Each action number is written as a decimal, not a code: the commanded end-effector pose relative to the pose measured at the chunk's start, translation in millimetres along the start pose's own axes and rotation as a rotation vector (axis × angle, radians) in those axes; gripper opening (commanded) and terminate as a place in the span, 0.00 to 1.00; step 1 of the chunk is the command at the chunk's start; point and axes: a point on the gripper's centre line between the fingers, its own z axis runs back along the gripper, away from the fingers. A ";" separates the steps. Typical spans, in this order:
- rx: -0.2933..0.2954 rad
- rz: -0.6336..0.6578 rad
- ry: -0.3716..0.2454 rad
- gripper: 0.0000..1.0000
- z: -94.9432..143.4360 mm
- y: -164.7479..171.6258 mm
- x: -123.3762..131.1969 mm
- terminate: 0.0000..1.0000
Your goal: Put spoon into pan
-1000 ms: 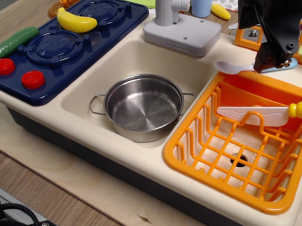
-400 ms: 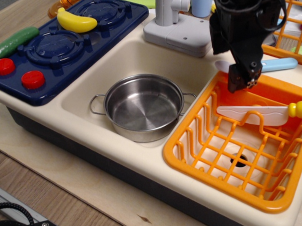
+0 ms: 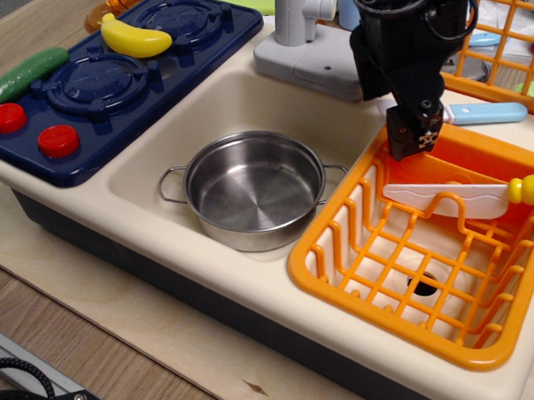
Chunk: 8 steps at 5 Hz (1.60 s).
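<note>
Cream plastic sink (image 3: 160, 182), shiny round pan (image 3: 253, 190)

The wooden counter (image 3: 94, 305) carries a cream toy sink unit (image 3: 280, 288), which sits directly on its light board.

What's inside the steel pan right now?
Nothing shows inside the round stainless-steel pan: its bare bottom is fully visible. The light blue-handled plastic spoon lies on the counter behind the orange dish rack, its bowl hidden by the black gripper.
</note>
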 end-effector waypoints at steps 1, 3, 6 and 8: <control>0.003 0.048 -0.024 0.00 4.4 7.0 3.1 0.00; 0.018 0.078 -0.013 0.00 22.9 2.5 14.2 0.00; 0.068 0.128 0.022 0.00 47.4 -26.9 0.7 0.00; 0.110 0.179 0.061 0.00 53.9 -39.0 -30.9 0.00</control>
